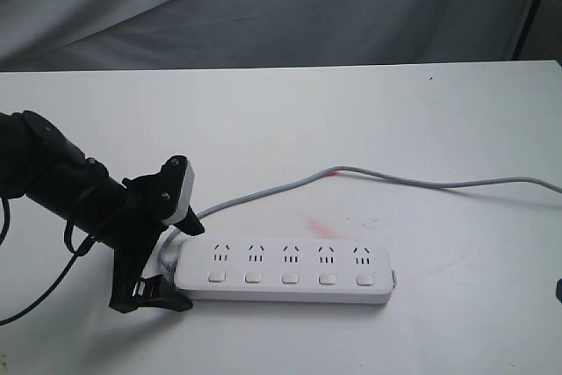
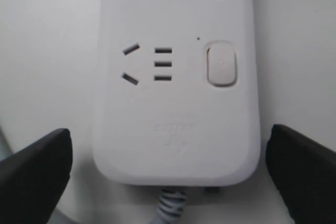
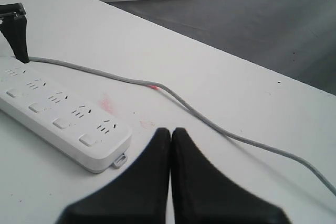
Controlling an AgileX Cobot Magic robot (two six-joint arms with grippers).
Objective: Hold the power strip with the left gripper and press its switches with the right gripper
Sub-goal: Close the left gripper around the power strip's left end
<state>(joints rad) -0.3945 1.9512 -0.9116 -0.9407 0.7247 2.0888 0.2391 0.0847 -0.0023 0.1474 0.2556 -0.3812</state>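
Left pincer (image 1: 184, 265): spread wide, straddling cord end of power strip (image 1: 285, 271), fingers (image 2: 37, 171) flanking casing, apart from it. Right pincer (image 3: 171, 140): shut, empty, well beyond strip's far end. Switches (image 1: 291, 277): in a row between the two pincers. Risk: pressing before left clamp closes, likely skidding or pivoting strip across table (image 1: 351, 111); closing off-centre, possibly pinching cord (image 1: 395, 177).

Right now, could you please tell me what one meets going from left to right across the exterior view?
Left arm → left gripper, its jaws on either side of the strip's end → power strip → small tab at its right end. The grey cord spans most of the width, so it is left out.
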